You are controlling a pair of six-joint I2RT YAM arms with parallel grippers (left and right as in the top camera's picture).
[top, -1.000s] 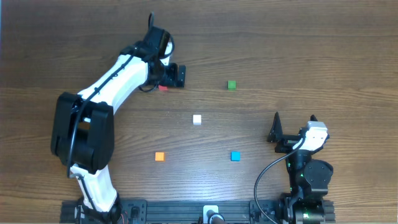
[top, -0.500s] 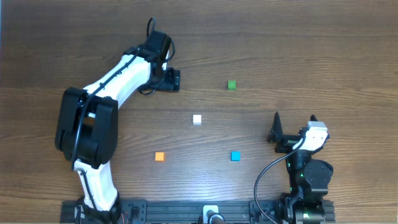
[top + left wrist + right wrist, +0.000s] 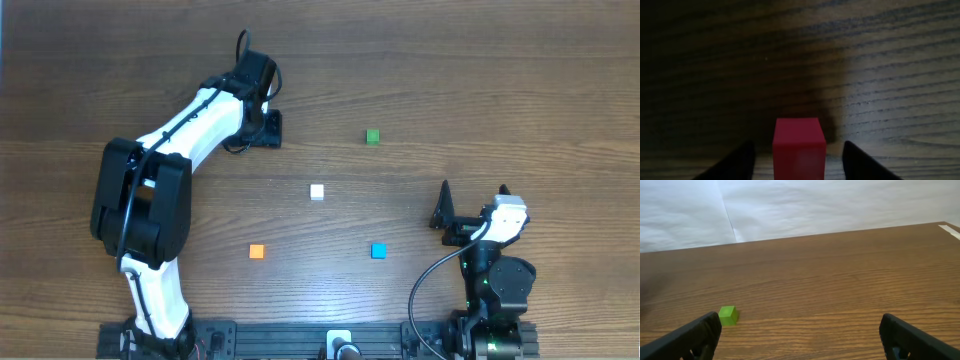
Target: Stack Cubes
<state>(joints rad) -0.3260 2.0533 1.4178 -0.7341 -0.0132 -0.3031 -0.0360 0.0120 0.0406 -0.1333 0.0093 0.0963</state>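
While brown wood-grain tabletop (image 3: 520, 80) is spreading under both arms, white sheet backdrop (image 3: 840, 205) is hanging behind its far edge. Small white cube (image 3: 317, 191) is sitting mid-table. In top view, small green cube (image 3: 372, 136) is lying above-right of it, small orange cube (image 3: 257, 251) below-left, small blue cube (image 3: 378, 250) below-right, all well apart. Small matte red cube (image 3: 798, 137), sharp-edged, is sitting above-left of white cube, between fingers of left gripper (image 3: 268, 130), which are standing apart with gaps either side. Right gripper (image 3: 473, 190) is resting right of white cube, fingers spread wide.

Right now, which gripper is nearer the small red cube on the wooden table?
Left. The left gripper straddles the small red cube, with an open finger on either side and gaps between. The right gripper sits far off to the right, open.
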